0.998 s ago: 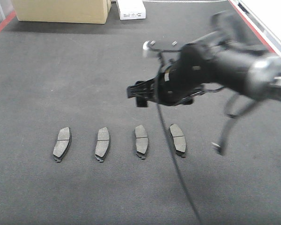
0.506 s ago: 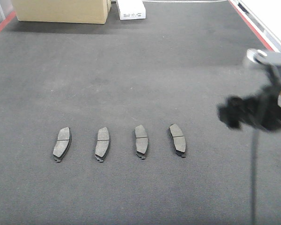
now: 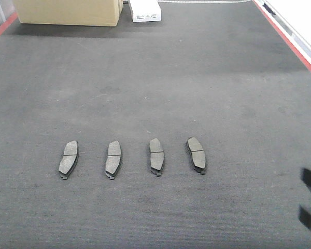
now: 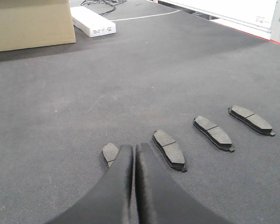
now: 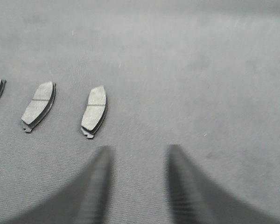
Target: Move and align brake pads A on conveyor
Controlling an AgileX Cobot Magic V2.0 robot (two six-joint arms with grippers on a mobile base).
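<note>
Pads: four small flat dark-grey brake pads (image 3: pixel 132 157), each elongated and slightly curved with a thin groove across the middle, lie in one row across the lower middle of the front view, apart from one another, long axes running up-frame.
Surface: dark grey felt-like conveyor belt (image 3: pixel 160 78) with a red frame edge; all four pads rest on it.
Left gripper (image 4: pixel 133 154): clenched on nothing; the row's end pad lies just beyond its tips, partly hidden, the others fanning to the right of frame.
Right gripper (image 5: pixel 136 161): released, empty; the nearest pad (image 5: pixel 94 111) lies up-left of its tips.
Nearer arm: judged the left for the pad at its tips, the right for the pad at the opposite end.
Row: looks roughly aligned already; the rightmost pad (image 3: pixel 196 153) tilts slightly.
Writing: white flat box (image 4: pixel 93 21) by a tan cardboard carton (image 3: pixel 67 11), upper left; its label print is too small to read.
</note>
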